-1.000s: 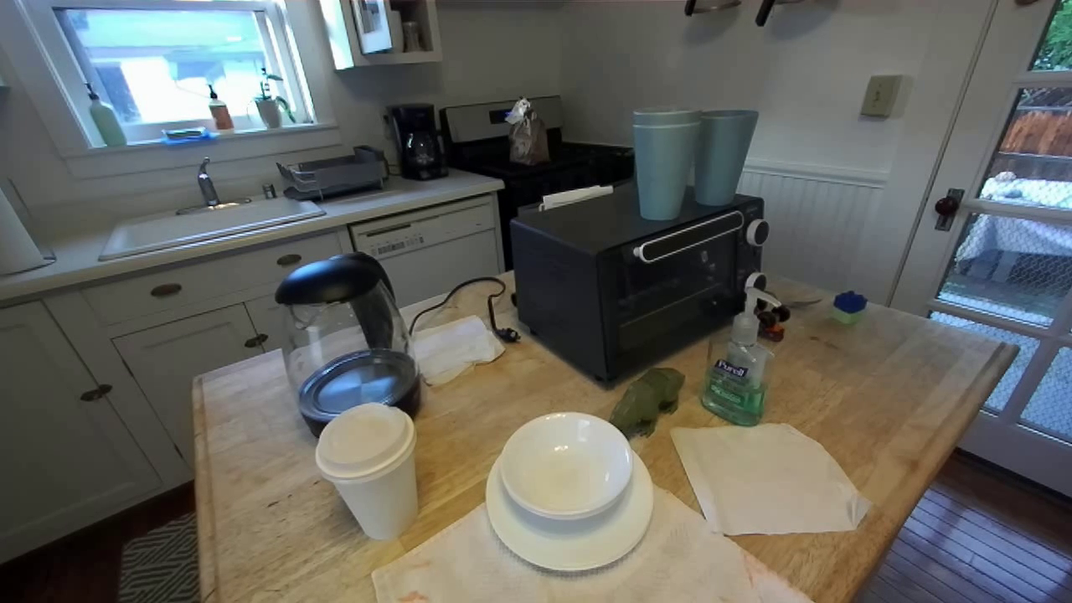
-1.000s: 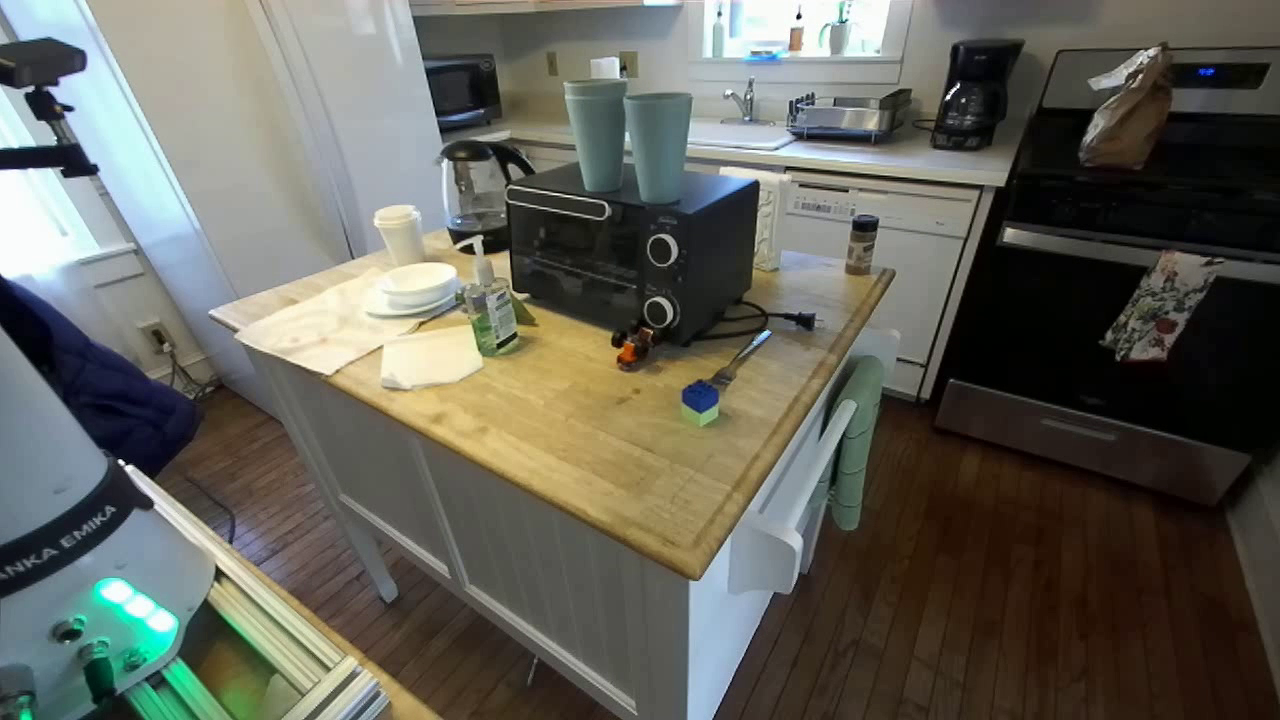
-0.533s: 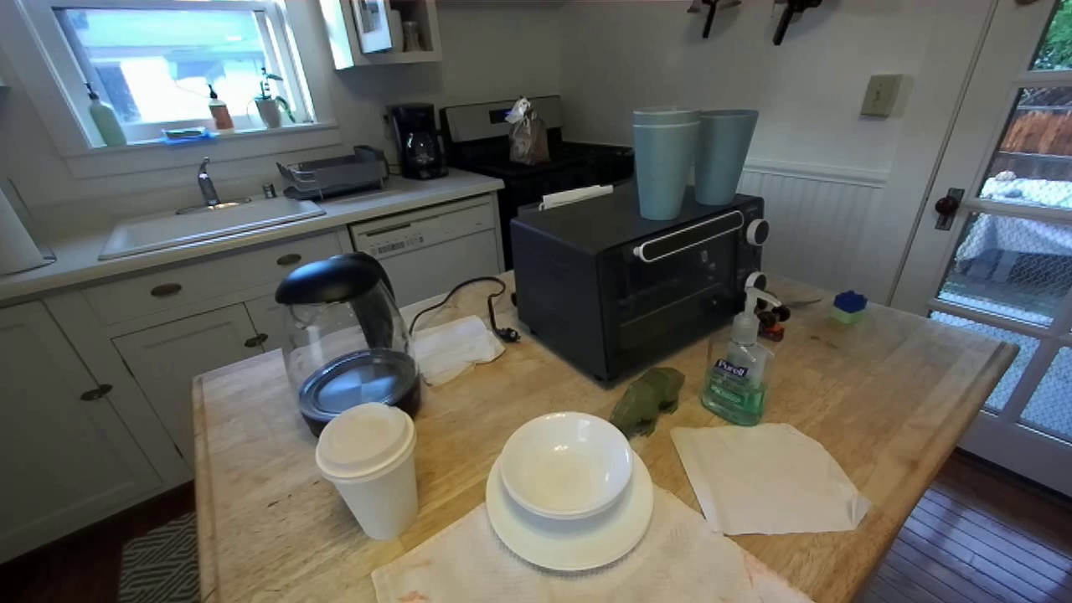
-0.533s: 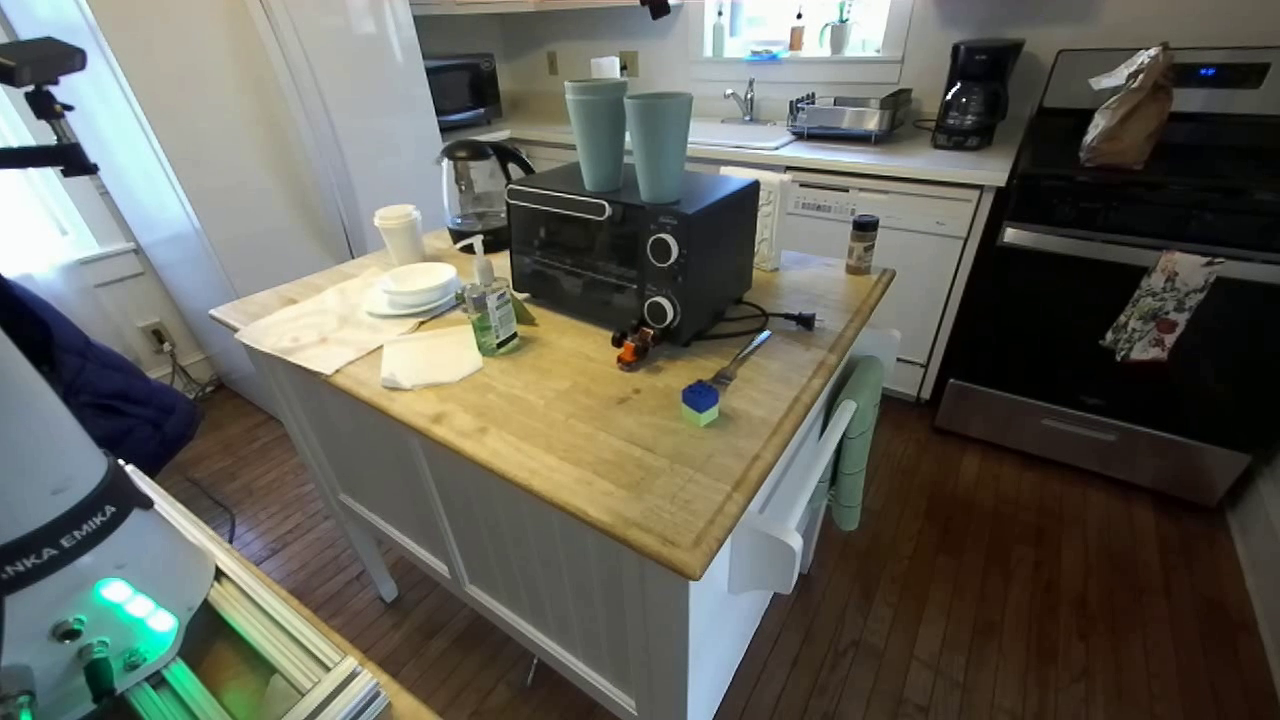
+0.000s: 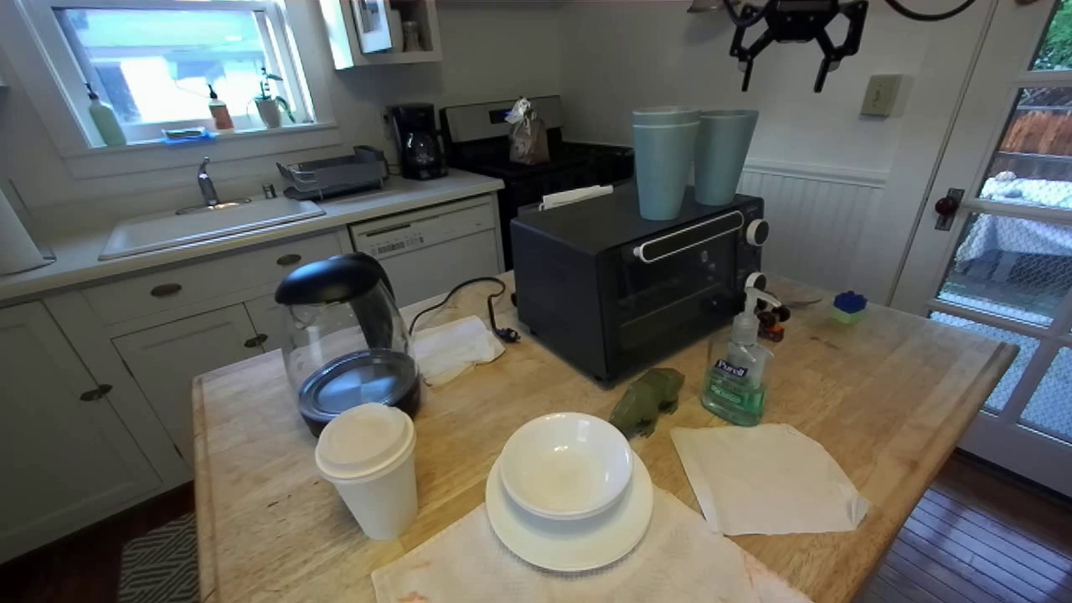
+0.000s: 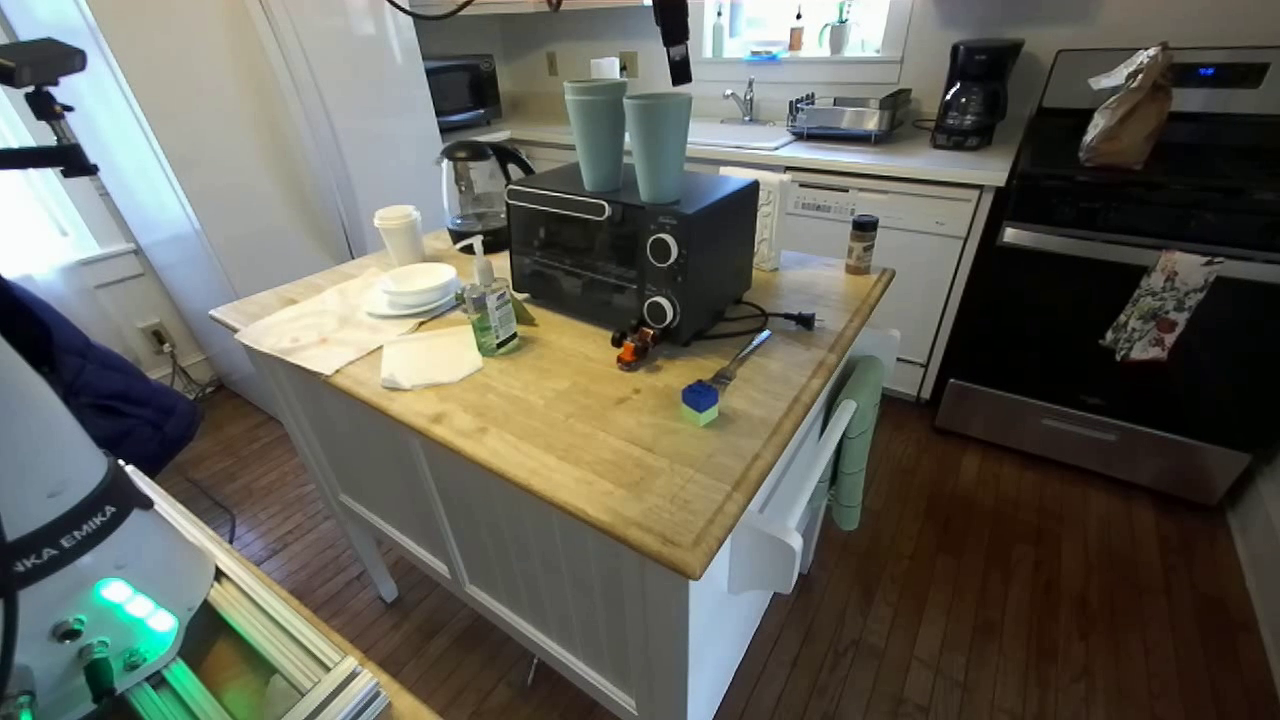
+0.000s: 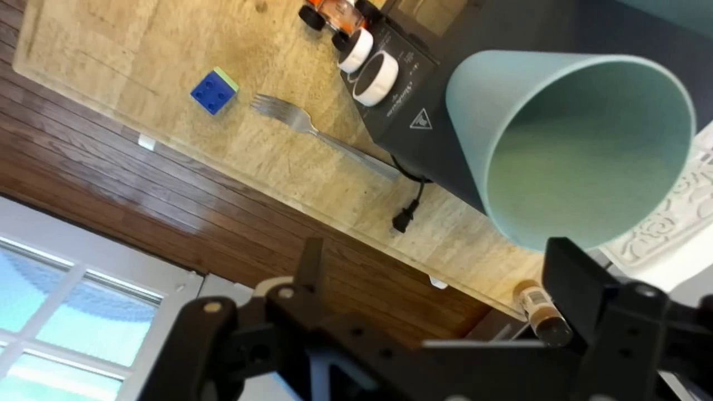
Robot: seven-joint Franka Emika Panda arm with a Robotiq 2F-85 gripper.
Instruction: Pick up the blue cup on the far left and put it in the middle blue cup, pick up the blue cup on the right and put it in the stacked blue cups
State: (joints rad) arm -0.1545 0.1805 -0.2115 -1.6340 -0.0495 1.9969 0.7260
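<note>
Pincer [image 5: 783, 82] released, its two fingers [image 7: 574, 278] spread wide, I hang in the air near the single blue cup [image 7: 590, 161] but apart from it. From my wrist I look down into that cup's mouth and along its smooth, greenish inner wall; it stands upright on the toaster oven [image 5: 561, 293], at the end with the knobs [image 6: 661, 250]. Just beside it, on the same oven top, the stacked blue cups [image 5: 666, 172] stand upright, nested one inside another, so that two rims show in both exterior views, one just above the other. The oven's glass door [image 6: 575, 250] is closed, and what lies behind it is too dark for me to make out.

Down on the wooden table [image 5: 904, 368], the white cup [image 5: 377, 498] wears a lid [image 5: 366, 440] that hides its contents. Near it is the glass kettle [image 5: 331, 339] with its black top; whether it holds water, I cannot tell. A white bowl [image 5: 568, 465], showing its glossy inside, rests on a white plate [image 5: 578, 547]. The hand sanitizer bottle [image 5: 744, 360] carries green liquid [image 5: 729, 404] in its lower part. A small brown jar [image 6: 861, 245] with a dark cap stands near the table's corner.
</note>
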